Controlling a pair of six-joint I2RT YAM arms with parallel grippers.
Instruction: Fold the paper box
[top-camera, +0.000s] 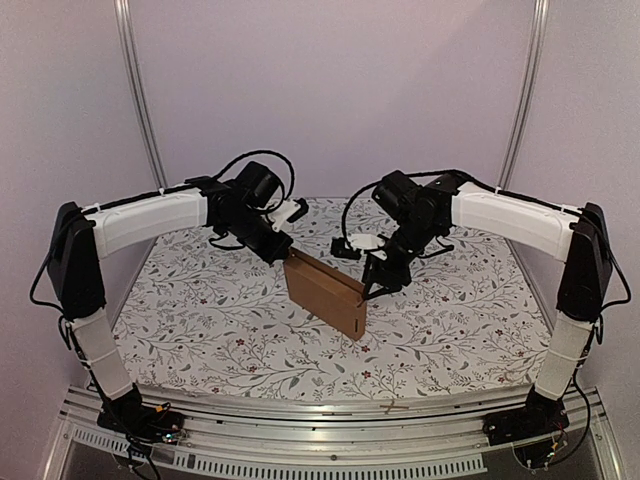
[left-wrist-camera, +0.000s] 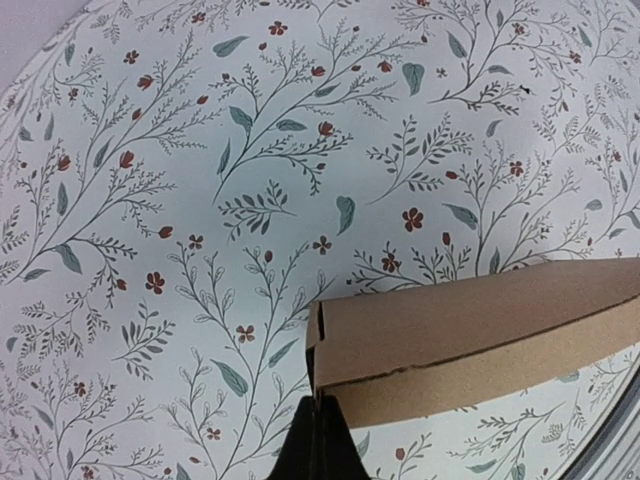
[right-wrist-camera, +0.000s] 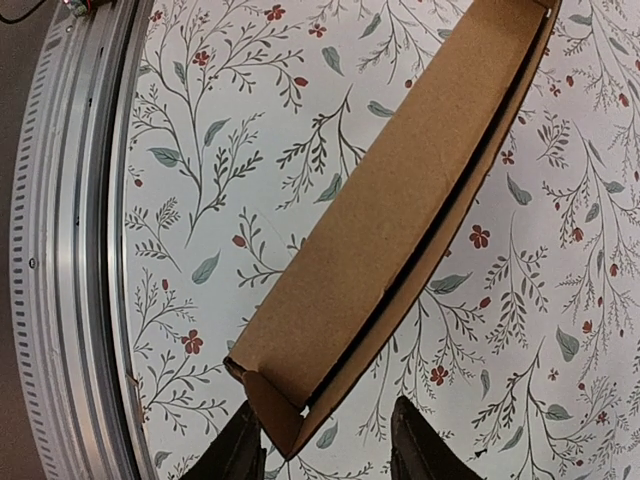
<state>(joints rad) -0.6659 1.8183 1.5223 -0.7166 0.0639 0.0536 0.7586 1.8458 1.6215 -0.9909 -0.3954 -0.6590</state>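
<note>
Pale lilac walls, with a slim metal post (top-camera: 139, 100) rising at each side, close off the back of a table (top-camera: 200, 320) covered in a white cloth printed with grey-green sprigs and small red flowers. A ribbed aluminium rail (top-camera: 330, 420) runs along the near edge, where the two arm bases are bolted. Near the middle of the table is the thin, flat, plain brown cardboard paper box (top-camera: 325, 290), standing on edge rather than lying flat. Its broad face is turned toward the camera, its left end is farther back and its right end is nearer. The left gripper (top-camera: 283, 252) meets the paper box at its upper left corner. In the left wrist view its black fingers (left-wrist-camera: 320, 445) are pressed tightly together with no gap, nipping the thin cardboard edge at that corner, and the long narrow side of the paper box (left-wrist-camera: 470, 340) runs off to the right above the floral cloth. The right gripper (top-camera: 375, 285) sits at the opposite, nearer end. From its wrist camera the paper box (right-wrist-camera: 400, 220) stretches diagonally away, a dark slit showing along one long seam. The right gripper (right-wrist-camera: 325, 440) stands partly open and straddles the near corner: one finger (right-wrist-camera: 240, 450) is just beside the small folded corner flap, while the other is clear of the cardboard.
</note>
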